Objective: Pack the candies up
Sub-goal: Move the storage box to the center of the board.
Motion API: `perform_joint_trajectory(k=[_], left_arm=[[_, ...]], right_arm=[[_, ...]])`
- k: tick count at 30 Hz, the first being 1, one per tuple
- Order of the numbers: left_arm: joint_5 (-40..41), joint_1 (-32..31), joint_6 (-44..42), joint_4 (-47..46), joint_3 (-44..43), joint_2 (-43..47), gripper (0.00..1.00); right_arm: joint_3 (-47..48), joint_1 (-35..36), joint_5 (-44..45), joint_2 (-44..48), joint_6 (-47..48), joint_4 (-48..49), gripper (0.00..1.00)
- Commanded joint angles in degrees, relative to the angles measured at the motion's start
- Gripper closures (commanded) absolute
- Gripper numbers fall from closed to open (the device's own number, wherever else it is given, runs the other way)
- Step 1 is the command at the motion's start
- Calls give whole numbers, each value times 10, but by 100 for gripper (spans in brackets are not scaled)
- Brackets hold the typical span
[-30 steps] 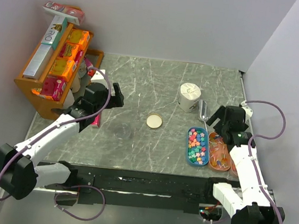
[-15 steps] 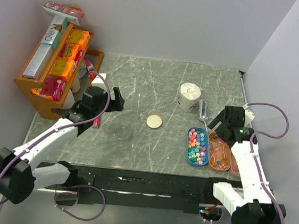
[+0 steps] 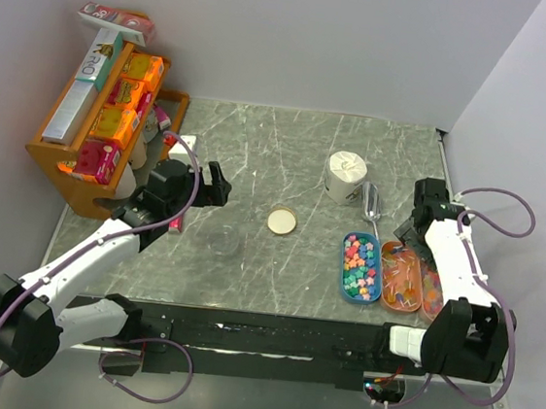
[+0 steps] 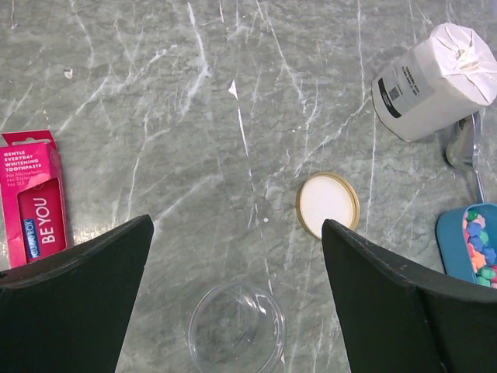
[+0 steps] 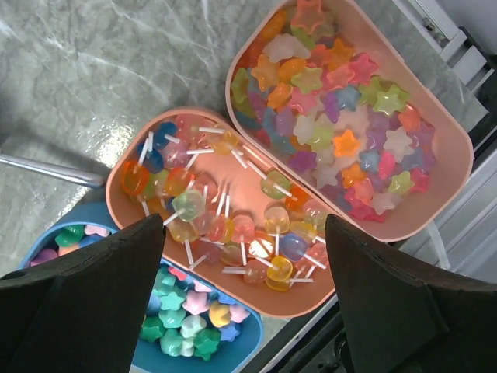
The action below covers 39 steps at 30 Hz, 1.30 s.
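The candies (image 5: 345,124) lie at the right side of the table (image 3: 289,148), sorted in three shallow trays that stand close side by side. The blue tray (image 5: 46,242) holds small stars in strong colours. The middle pink tray (image 5: 140,153) holds round sweets on thin white sticks. The outer pink tray (image 5: 458,155) holds pale stars. In each tray there are too many to count.

The sweets look small, light and hard, with a smooth surface. They will probably roll and slip away from wide fingers. Picking them one by one would be slow, so it seems better to take them with a tool or to tip a tray by its rim. The sticks of the round sweets give a thin place to hold, but they lie crossed over each other.

Beside the trays lies one item that seems to be a metal scoop (image 3: 372,203); its bowl is clear to see. Its handle is the natural place to grip.

Near the middle of the table stand one clear cup (image 4: 237,326), with nothing inside, and one round lid (image 4: 328,203). There is also one white paper roll (image 4: 435,78) and one pink toothpaste box (image 4: 35,202).

The left gripper (image 4: 237,225) hangs above the table behind the cup with its fingers wide apart and holds nothing. The right gripper (image 5: 245,221) hangs above the middle tray, also spread wide and without load.
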State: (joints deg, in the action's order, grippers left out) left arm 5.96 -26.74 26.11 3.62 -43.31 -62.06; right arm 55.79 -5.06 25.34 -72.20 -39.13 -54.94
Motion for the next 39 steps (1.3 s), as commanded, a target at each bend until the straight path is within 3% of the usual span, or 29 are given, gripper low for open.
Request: perform_joint_trajectory(k=[1, 18, 28, 39], left_arm=[[-16, -3, -9, -24, -1, 2, 4], [-78, -6, -2, 33, -71, -66, 3], [-106, -7, 7, 50, -116, -87, 4], [-107, -6, -3, 63, -145, -109, 3]], right_arm=[[-27, -15, -3, 12, 7, 5, 11], [-104, -50, -50, 48, 22, 57, 9], [-135, -142, -129, 62, 43, 115, 9], [-173, -204, -220, 47, 49, 163, 25]])
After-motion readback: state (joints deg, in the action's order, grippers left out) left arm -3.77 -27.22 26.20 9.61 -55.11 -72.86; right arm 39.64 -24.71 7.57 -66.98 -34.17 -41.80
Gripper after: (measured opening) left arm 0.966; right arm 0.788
